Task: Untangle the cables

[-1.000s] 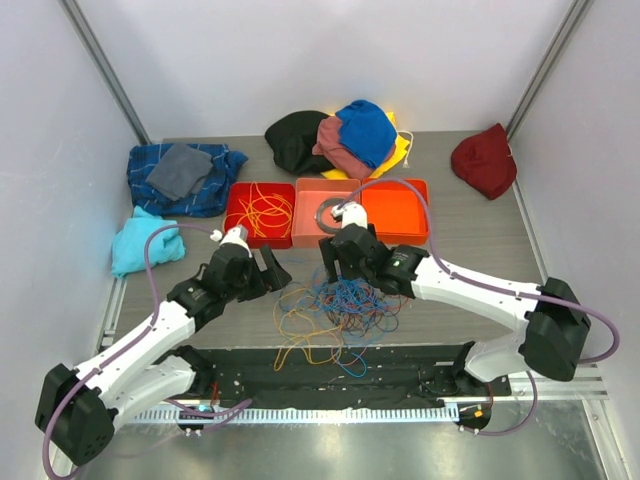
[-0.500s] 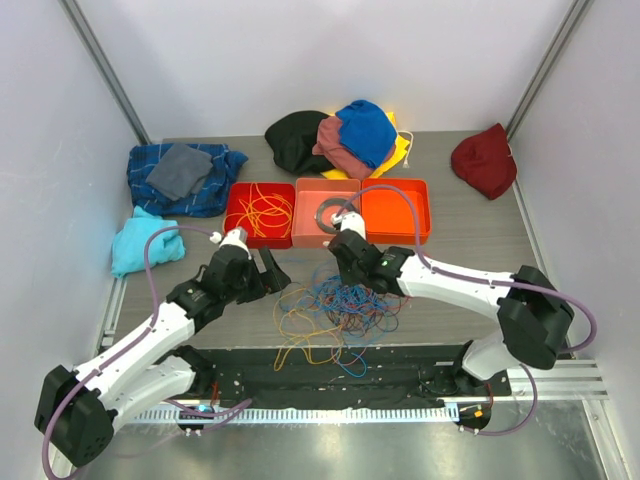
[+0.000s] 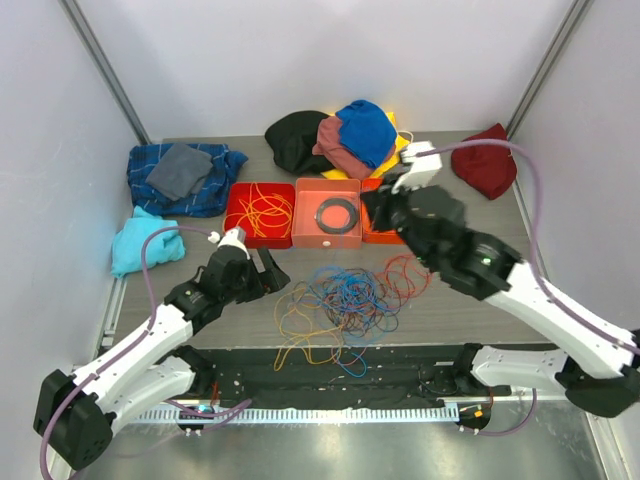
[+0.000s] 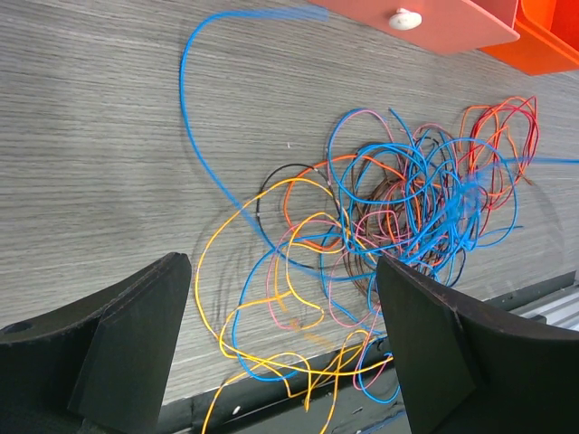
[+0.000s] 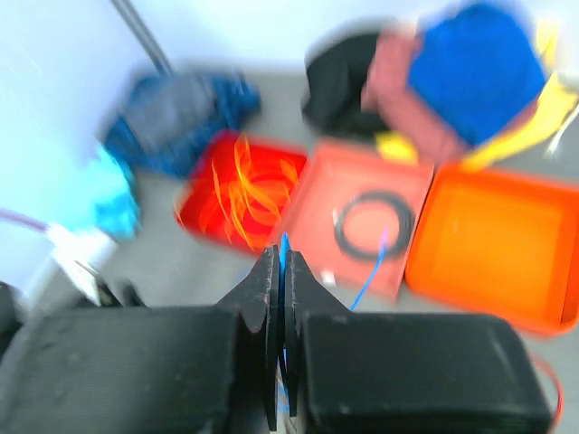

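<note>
Mostly the cables (image 3: 340, 305) lie tangled on the worktop (image 3: 480, 235) just right of the left pincer (image 4: 280, 289), spread wide and empty, while the right pincer (image 5: 279, 267), high behind the tangle, is pressed together on one blue cable (image 5: 369, 269).

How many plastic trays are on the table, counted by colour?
Red plastic tray: 1
Salmon-pink plastic tray: 1
Orange plastic tray: 1
Total: 3
</note>
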You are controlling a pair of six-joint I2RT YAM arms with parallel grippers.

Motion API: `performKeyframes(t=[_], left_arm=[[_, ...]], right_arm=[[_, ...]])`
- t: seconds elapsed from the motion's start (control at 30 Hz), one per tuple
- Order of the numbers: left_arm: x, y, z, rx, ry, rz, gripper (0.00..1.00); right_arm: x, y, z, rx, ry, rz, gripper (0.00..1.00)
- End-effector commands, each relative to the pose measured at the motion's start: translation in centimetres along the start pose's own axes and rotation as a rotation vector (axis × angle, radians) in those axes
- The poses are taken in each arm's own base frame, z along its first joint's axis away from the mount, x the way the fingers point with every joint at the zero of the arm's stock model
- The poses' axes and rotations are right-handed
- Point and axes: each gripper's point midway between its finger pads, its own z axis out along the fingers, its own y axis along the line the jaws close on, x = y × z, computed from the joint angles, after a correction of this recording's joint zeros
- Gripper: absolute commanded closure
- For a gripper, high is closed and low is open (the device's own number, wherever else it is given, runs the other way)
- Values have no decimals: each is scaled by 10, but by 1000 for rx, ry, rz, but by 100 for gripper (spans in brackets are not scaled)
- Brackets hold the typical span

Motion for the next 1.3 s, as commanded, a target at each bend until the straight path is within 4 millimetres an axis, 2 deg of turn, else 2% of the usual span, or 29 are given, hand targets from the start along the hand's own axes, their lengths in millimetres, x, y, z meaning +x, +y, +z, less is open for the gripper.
performKeyframes(t=[0.0, 0.1, 0.27, 0.5, 0.7, 0.9, 0.97, 1.0, 1.17, 1.23, 1.27], left_arm=[[-5, -3, -2, 7, -26, -11, 11], [-5, -2, -2, 5, -24, -16, 12], [-4, -2, -1, 3, -19, -23, 12], [-5, -4, -1, 9, -21, -30, 12], [-11, -18, 1, 58, -30, -44, 12], [-13, -26, 3, 88, -31, -51, 12], [-20, -36, 2, 132, -57, -52, 11], [-20, -43, 1, 168, -50, -52, 10], [-39, -105, -9, 404, -120, 17, 5], [-42, -120, -7, 412, -135, 73, 5], [-38, -127, -7, 415, -131, 100, 5]], right_arm=[[-85, -16, -44, 34, -208, 21, 99], [-122, -22, -67, 39, -302, 34, 99], [-157, -31, -88, 66, -392, 29, 99], [-230, -40, -138, 58, -601, 76, 99], [-250, -30, -145, 17, -652, 86, 99], [-293, -22, -165, -19, -786, 91, 99], [-306, -18, -172, -35, -815, 92, 99], [-302, -13, -163, -37, -786, 73, 99], [-300, -4, -156, -73, -772, 93, 99], [-307, 6, -154, -107, -782, 99, 99], [-327, 4, -174, -130, -838, 128, 99]])
